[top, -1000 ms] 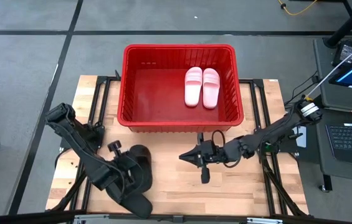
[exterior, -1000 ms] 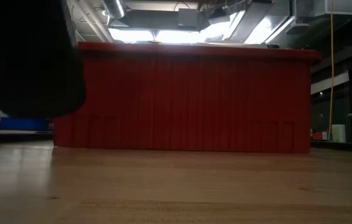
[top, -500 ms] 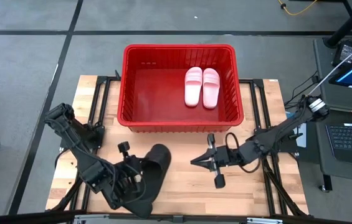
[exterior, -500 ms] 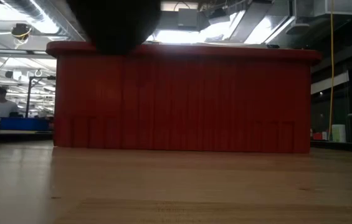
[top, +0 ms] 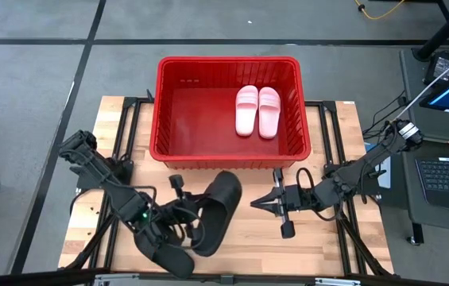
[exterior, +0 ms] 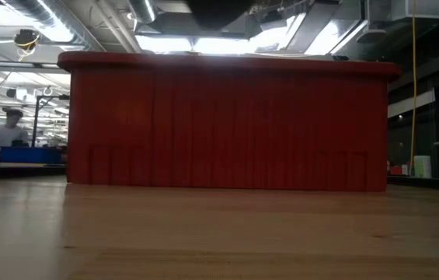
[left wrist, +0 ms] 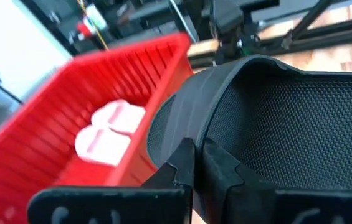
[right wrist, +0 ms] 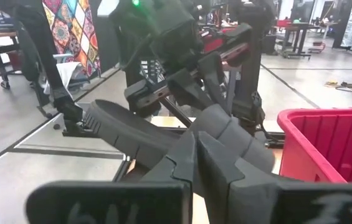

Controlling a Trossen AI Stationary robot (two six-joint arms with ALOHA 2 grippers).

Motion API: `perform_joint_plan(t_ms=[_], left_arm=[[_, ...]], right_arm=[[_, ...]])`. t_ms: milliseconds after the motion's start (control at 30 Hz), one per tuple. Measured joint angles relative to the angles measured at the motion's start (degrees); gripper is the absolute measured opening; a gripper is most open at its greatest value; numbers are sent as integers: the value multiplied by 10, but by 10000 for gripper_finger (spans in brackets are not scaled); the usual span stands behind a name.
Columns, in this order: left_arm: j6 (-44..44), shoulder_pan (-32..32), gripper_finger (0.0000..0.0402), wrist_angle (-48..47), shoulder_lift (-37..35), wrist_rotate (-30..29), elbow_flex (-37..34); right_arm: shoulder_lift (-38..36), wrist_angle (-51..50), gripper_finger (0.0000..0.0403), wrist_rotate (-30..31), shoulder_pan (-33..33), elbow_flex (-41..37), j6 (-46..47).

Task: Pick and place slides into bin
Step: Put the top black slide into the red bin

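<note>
Nearest the front edge of the tabletop point(top: 327, 246), at about 7 o'clock, the left gripper point(top: 183, 224) is pinched tight on a black slide point(top: 216, 210), holding it up off the wood with the toe end pointing toward 1 o'clock at the bin. In the left wrist view the fingers look clamped on the edge near the wide strap, and that seems like the right place to grab: the strap and sole rim give something to bite on.

These look like moulded foam, so my guess is light, a bit squishy, not fragile at all, and grippy instead of slick. It'll probably flop or swing a little if held by one end.

A second black slide point(top: 172, 258) seems to sit under the left arm right at the front edge, but it's mostly hidden by the arm, so I can't be sure.

The right gripper point(top: 268, 202), around 5 o'clock, is closed and holding nothing, just hanging over the wood.

Farther back at 12 o'clock is the red bin point(top: 228, 155), with the pink pair point(top: 257, 110) lying flat side by side in its right half.

Count: two pink, one black for sure, maybe two; one bin.
</note>
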Motion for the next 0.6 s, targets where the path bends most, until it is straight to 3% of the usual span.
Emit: perform_joint_plan(t_ms=[267, 433, 600], left_arm=[[166, 38, 4, 117, -23, -39, 0], [184, 67, 4, 121, -48, -49, 0], [215, 103, 4, 120, -59, -65, 0]], right_arm=[[-3, 41, 21, 0, 0, 0, -53], [-15, 43, 21, 48, -1, 0, -63], [-18, 40, 21, 54, -12, 0, -96]])
